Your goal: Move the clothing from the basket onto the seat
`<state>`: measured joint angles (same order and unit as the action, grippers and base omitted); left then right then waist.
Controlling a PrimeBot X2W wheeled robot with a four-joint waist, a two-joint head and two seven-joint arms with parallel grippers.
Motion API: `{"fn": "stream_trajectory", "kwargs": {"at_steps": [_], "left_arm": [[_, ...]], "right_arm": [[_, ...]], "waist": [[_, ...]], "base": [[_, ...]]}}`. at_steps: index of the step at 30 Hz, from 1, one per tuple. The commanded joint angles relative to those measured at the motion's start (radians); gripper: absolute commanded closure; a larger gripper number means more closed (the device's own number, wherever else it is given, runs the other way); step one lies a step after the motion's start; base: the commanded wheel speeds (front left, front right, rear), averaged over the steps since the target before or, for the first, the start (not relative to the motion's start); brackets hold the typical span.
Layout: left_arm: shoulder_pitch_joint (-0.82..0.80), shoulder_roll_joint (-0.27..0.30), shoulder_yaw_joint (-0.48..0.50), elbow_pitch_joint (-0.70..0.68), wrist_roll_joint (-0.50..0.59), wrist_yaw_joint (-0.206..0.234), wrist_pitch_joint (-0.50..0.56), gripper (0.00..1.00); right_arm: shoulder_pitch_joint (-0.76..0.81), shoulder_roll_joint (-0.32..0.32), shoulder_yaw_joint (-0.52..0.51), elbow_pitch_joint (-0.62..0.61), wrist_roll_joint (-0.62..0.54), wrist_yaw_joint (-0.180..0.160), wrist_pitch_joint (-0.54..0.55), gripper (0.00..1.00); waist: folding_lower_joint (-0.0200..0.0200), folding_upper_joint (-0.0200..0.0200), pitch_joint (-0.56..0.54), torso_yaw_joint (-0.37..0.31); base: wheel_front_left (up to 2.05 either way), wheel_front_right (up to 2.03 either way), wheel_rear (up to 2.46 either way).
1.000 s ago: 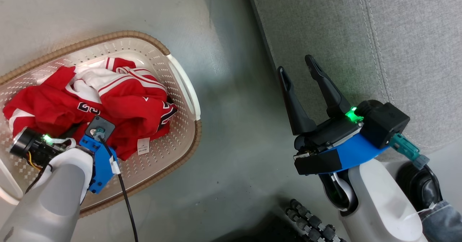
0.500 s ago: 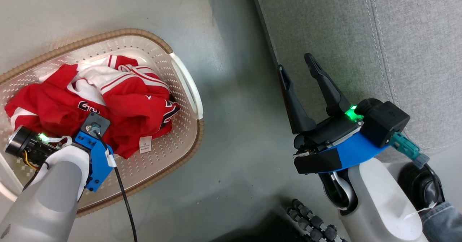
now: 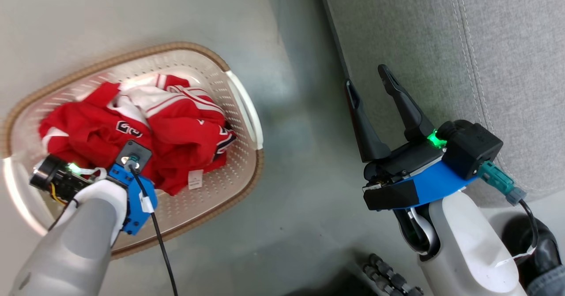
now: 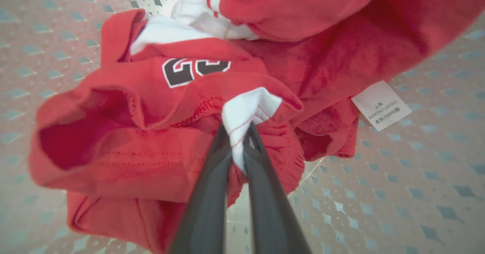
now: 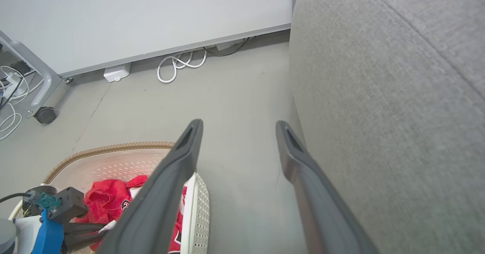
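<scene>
Red soft sports clothing (image 4: 151, 151) w/ white trim sits bunched in cream perforated plastic basket (image 3: 259, 161), left gripper (image 4: 237, 130) pinched on only a thin white fold, which could slip on lifting; right gripper (image 3: 366, 76) wide open, empty, by grey fabric seat (image 3: 441, 44).

The clothing (image 3: 185, 133) is red with white stripes and black numerals edged in white, the basket (image 3: 240, 161) cream-white, dotted with holes, under a brown woven rim, and the seat (image 3: 419, 31) light grey weave.
</scene>
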<state>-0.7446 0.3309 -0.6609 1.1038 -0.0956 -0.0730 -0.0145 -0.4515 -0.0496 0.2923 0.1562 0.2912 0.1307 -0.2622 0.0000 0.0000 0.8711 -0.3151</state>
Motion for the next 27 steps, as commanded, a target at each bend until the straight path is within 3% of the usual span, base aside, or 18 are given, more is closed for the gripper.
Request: {"fn": "stream_trajectory", "kwargs": {"at_steps": [1, 10, 18, 27], "left_arm": [[-0.013, -0.010, 0.001, 0.008, -0.011, -0.003, -0.016, 1.00], [0.043, -0.114, 0.020, 0.044, -0.073, -0.003, -0.152, 1.00], [0.140, -0.194, 0.016, 0.055, -0.114, -0.025, -0.243, 1.00], [0.227, -0.246, 0.051, -0.093, -0.168, -0.034, -0.251, 1.00]], "right_arm": [[-0.014, -0.002, -0.007, 0.006, -0.012, 0.000, -0.004, 0.00], [0.032, -0.002, -0.040, 0.051, -0.065, 0.000, -0.004, 0.00], [0.109, -0.002, -0.060, 0.111, -0.102, 0.000, -0.001, 0.00], [0.214, -0.002, -0.091, 0.110, -0.123, 0.000, 0.047, 0.00]], "waist": [[0.0000, 0.0000, -0.033, 0.026], [0.0000, 0.0000, -0.221, 0.109], [0.0000, 0.0000, -0.452, 0.174], [0.0000, 0.0000, -0.661, 0.249]], "base": [[0.00, 0.00, 0.00], [0.00, 0.00, 0.00], [0.00, 0.00, 0.00], [0.00, 0.00, 0.00]]}}
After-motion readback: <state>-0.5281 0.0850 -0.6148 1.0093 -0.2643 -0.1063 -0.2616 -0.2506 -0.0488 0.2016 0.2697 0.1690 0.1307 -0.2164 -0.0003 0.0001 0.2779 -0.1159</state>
